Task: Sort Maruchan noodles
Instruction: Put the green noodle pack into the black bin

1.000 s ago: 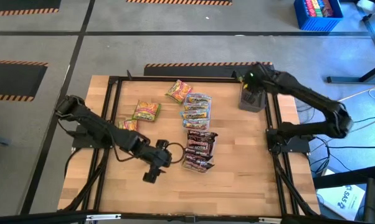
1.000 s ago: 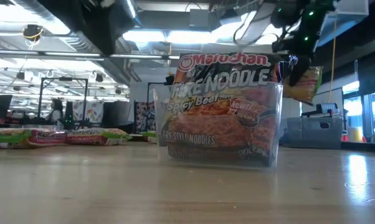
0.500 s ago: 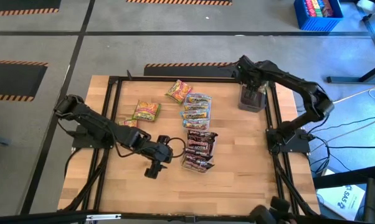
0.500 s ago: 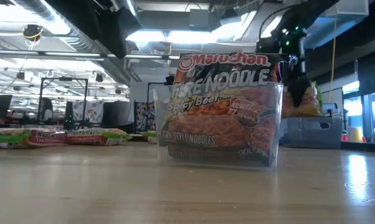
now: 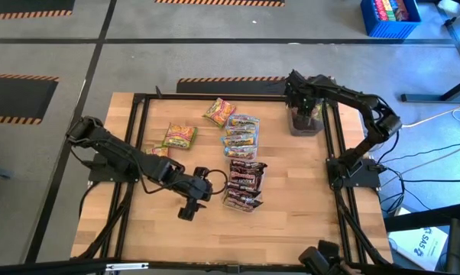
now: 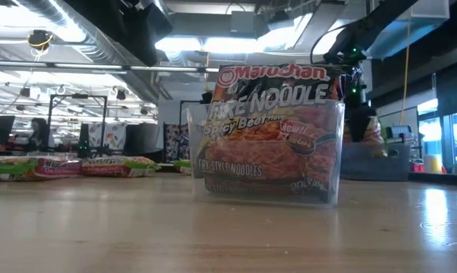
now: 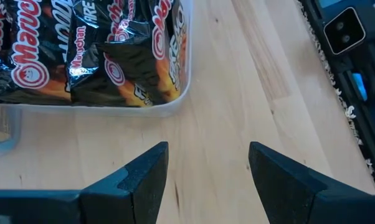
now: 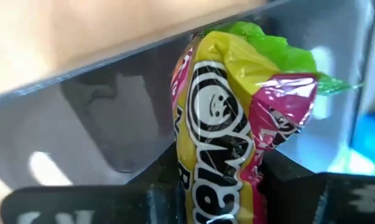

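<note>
The right gripper [image 8: 222, 186] hangs over the grey tray [image 5: 305, 122] at the worktop's [image 5: 291, 206] far right, its jaws clenched on a yellow-green-red packet [image 8: 228, 124] that dangles above the tray floor. The grip takes only the packet's upper end, so the crinkly film may slide out early; judged from the wrist view, the packet is crumpled and could catch on the tray wall or land leaning on the rim when freed. Releasing too high might let it flutter out onto the worktop.

The left gripper [image 7: 206, 174] waits near the middle of the worktop, jaws spread and empty, just beside the clear tub [image 7: 175, 93] of maroon packets [image 7: 113, 50]. A forward move from there risks nudging the tub's corner.

More yellow-green packets [image 5: 180, 136] lie loose to the left, and blue-orange ones [image 5: 241, 134] sit in the centre row, so sorting looks unfinished.
</note>
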You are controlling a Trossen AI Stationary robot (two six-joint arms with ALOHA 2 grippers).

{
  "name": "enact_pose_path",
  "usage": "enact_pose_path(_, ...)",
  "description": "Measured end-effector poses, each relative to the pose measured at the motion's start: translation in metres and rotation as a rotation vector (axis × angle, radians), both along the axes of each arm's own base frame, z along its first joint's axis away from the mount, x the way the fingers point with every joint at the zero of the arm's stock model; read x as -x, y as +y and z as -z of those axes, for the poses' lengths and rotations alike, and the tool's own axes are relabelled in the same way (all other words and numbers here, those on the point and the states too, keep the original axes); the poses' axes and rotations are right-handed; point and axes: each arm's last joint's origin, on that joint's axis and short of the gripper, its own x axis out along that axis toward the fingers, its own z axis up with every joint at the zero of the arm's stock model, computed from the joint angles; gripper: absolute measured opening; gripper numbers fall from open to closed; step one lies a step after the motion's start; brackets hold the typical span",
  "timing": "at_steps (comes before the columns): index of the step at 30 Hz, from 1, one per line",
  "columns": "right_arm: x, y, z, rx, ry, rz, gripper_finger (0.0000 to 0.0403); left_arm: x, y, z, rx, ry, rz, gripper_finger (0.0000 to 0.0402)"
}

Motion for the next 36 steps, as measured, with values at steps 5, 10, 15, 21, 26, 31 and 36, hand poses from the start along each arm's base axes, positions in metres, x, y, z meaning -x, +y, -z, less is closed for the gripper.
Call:
enact_pose_path(5, -0.006, -0.006, -0.001, 0.046, -0.063, -0.068, 0.0092, 0.0, 0.0, 0.0, 0.003, -0.006, 0.0, 0.0218)
enact_pose_path(10, -0.009, -0.012, -0.001, 0.062, -0.118, -0.156, 0.0092, -0.001, 0.0, 0.0, 0.003, -0.008, 0.0, 0.0218)
enact_pose_path(15, -0.014, -0.021, 0.009, 0.075, -0.125, -0.152, 0.0102, -0.001, 0.0, -0.001, 0.005, -0.013, -0.001, 0.0218)
enact_pose_path(21, -0.022, -0.029, 0.031, 0.048, -0.109, -0.15, 0.0109, -0.002, -0.001, -0.001, 0.011, -0.025, -0.001, 0.0218)
enact_pose_path(26, -0.025, -0.033, 0.036, 0.061, -0.117, -0.151, 0.0115, -0.002, -0.001, -0.002, 0.011, -0.026, -0.001, 0.0218)
enact_pose_path(31, -0.027, -0.035, 0.036, 0.09, -0.134, -0.147, 0.0158, -0.003, 0.0, -0.002, 0.012, -0.026, -0.003, 0.0218)
enact_pose_path(36, -0.027, -0.039, 0.033, 0.169, -0.073, -0.114, 0.0216, -0.003, 0.0, -0.002, 0.015, -0.025, -0.003, 0.0218)
